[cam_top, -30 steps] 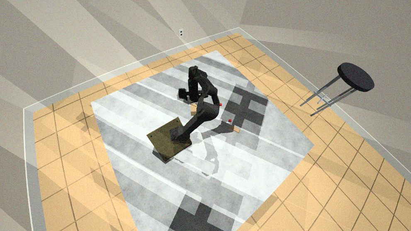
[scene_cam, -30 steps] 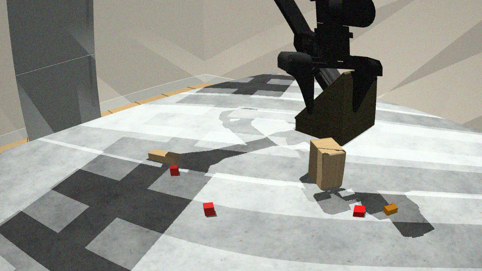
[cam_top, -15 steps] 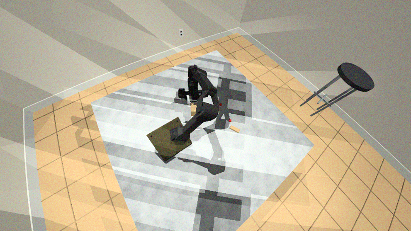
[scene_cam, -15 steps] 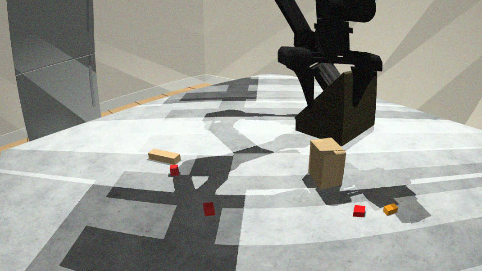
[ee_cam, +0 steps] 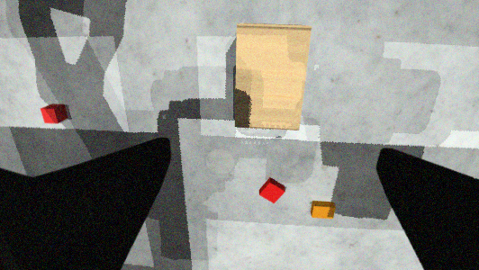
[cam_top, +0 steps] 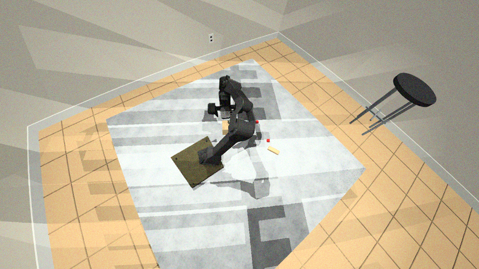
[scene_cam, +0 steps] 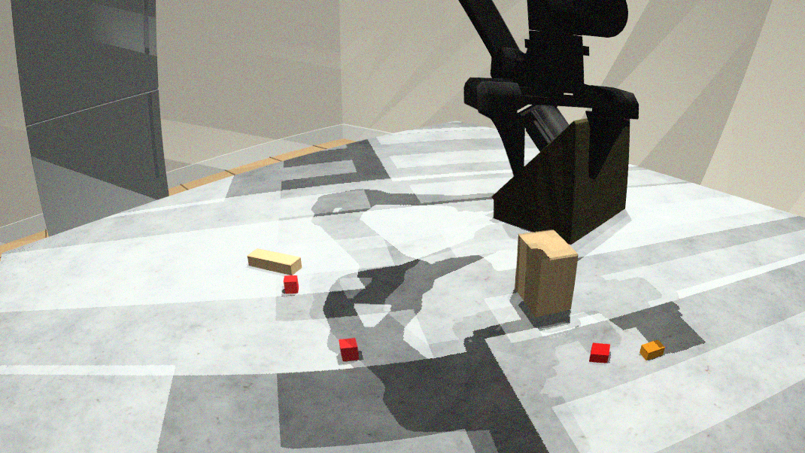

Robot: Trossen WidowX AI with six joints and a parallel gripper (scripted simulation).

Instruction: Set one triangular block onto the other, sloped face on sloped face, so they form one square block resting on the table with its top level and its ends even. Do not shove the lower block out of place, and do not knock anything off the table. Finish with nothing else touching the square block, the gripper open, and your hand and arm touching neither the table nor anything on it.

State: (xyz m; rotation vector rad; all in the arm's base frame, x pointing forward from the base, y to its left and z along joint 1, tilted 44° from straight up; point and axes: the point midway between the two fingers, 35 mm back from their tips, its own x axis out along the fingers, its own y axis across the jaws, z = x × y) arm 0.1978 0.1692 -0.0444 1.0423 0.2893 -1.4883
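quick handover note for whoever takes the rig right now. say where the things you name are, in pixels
End effector [scene_cam: 557,175] [ee_cam: 273,153]: open, nothing between its fingers, raised above the table.
Job's things: the two triangular tan wooden blocks look paired as one upright square block [cam_top: 225,127] [scene_cam: 545,275] [ee_cam: 272,76] on the table.
Done: stacking, apparently; nothing seen touching it.
Left: probably just check that the top is level and ends even.
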